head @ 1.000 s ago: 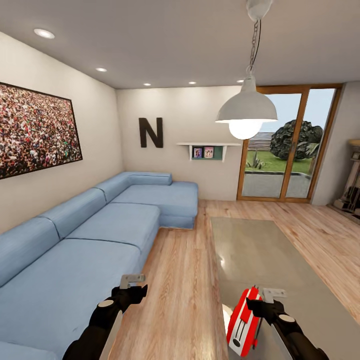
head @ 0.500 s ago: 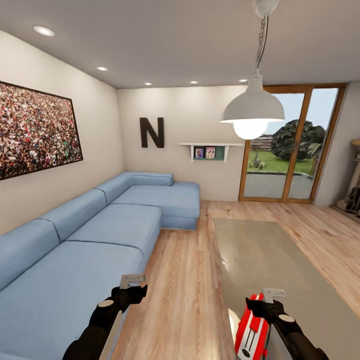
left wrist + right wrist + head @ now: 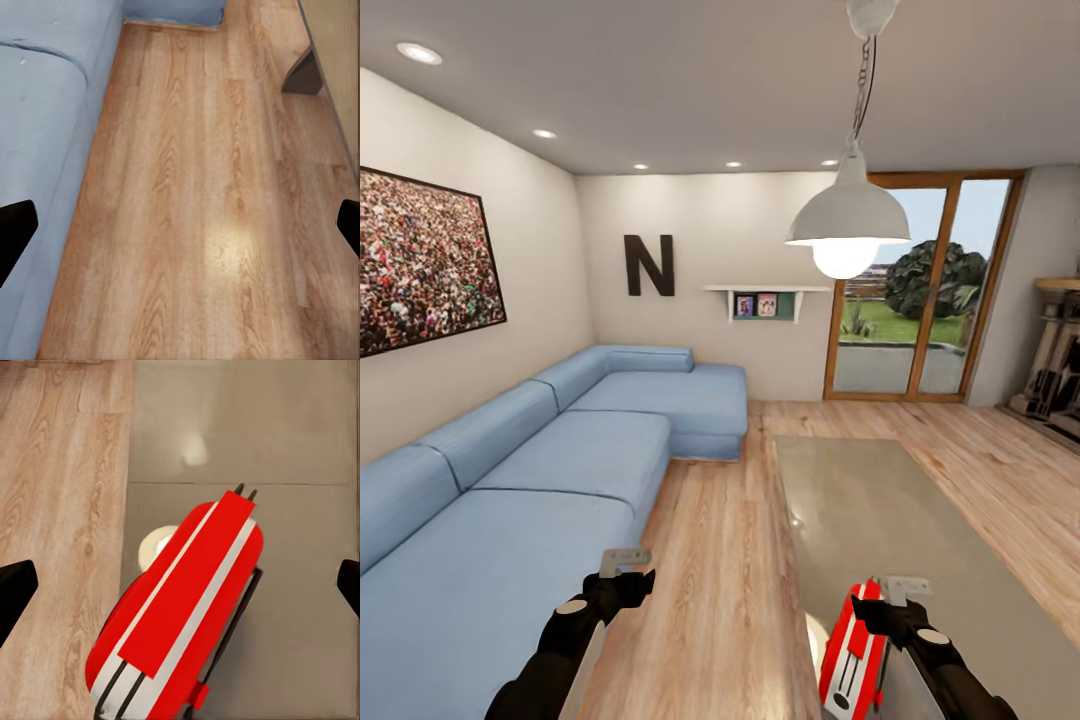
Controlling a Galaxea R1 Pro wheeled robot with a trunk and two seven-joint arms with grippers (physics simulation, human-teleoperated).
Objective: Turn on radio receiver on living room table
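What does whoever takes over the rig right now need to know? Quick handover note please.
Left end effector: open, empty, over the wood floor between the sofa and the table.
Right end effector: open, holding nothing, poised above the radio; I can't tell whether it touches.
Radio: red with white stripes, lying near the table's near corner, close to the floor-side edge.
Done: robot is at the table with the right arm lined up over the radio.
Left: bring the right end effector down and switch the radio on; nothing shows it is on yet.
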